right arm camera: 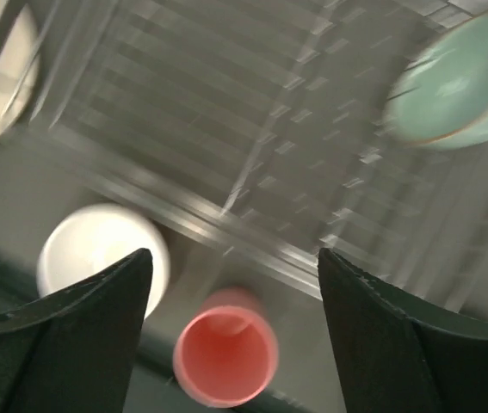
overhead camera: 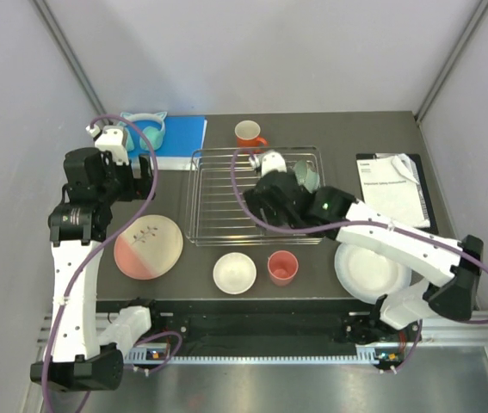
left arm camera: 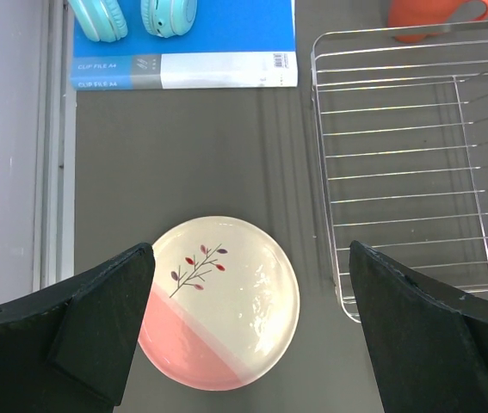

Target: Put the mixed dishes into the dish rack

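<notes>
**A:** Left arm hangs over the left side of the counter point(left arm camera: 183, 155). Its fingers point(left arm camera: 97, 318) are spread as wide as they go, with nothing between them. The pink-and-cream sprig plate point(left arm camera: 218, 301) lies flat straight below

**B:** That plate sits apart from the dish rack point(left arm camera: 398, 176), off to its left. Behind it there's a blue clip file point(left arm camera: 183, 34) with teal headphones point(left arm camera: 168, 13) resting on top

**A:** Over to the right arm, which reaches across the rack's near right part. Its fingers point(right arm camera: 80, 335) stand well apart and grip nothing. That wrist view is blurred, mind you

**B:** Blurred, yes, but the mint-green bowl point(right arm camera: 454, 86) is plain enough. It's inside the rack, up in the far right part, just beside the right arm's wrist. It looks tipped up on the wires rather than flat, though I can't say for certain

**A:** That's the one dish in the rack. The others are on the counter. The orange mug point(overhead camera: 249, 133) stands upright just behind the rack's far edge

**B:** The white bowl point(overhead camera: 234, 273) and the pink cup point(overhead camera: 282, 268) sit side by side, mouths up, just in front of the near edge, with the cup on the right. The white plate point(overhead camera: 368, 271) is at the near right, partly under the right arm

**A:** And to the right of the rack lies a black clipboard with white paper point(overhead camera: 390, 185)
</notes>
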`<state>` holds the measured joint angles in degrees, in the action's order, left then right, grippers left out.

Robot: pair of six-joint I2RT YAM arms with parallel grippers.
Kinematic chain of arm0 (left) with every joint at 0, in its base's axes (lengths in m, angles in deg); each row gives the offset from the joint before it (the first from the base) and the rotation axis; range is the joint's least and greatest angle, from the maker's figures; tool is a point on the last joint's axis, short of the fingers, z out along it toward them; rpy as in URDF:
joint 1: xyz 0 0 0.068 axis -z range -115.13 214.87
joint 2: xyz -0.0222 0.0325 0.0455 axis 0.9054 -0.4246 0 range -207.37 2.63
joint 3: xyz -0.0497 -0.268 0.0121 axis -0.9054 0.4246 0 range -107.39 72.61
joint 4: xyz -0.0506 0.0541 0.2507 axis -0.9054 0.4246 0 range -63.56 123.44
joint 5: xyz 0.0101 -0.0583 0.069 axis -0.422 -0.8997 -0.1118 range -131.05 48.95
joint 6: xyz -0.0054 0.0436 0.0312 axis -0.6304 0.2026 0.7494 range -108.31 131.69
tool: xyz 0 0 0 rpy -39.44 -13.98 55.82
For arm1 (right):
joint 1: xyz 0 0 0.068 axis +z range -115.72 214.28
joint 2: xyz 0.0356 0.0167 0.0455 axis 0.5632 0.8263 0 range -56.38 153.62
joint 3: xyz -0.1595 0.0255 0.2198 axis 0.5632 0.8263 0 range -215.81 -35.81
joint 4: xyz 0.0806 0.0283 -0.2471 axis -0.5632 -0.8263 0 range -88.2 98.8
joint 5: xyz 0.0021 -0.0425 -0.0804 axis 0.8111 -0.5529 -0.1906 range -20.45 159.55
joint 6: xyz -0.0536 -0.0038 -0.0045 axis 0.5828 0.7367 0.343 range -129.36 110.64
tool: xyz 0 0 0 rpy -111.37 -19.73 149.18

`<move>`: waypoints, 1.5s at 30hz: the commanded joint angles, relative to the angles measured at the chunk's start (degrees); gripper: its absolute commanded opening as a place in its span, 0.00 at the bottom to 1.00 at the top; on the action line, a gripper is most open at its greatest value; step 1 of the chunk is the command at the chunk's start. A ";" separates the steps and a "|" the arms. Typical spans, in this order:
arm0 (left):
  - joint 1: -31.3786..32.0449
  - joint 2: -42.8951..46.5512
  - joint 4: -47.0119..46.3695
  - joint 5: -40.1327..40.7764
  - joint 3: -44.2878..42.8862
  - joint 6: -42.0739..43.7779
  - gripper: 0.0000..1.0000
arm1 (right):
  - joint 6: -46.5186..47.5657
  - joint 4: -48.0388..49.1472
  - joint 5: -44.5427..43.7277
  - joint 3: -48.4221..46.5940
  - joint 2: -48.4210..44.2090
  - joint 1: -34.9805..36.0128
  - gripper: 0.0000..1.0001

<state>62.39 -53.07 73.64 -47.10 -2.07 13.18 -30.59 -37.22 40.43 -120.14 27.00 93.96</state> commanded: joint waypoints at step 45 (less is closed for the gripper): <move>0.02 3.32 -2.73 1.56 2.43 2.98 0.99 | -0.39 21.50 25.17 15.78 16.30 8.00 0.55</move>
<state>62.39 -51.06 73.51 -46.07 -0.54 15.15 -31.99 -15.58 64.97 -100.91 43.39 101.28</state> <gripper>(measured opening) 0.991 0.554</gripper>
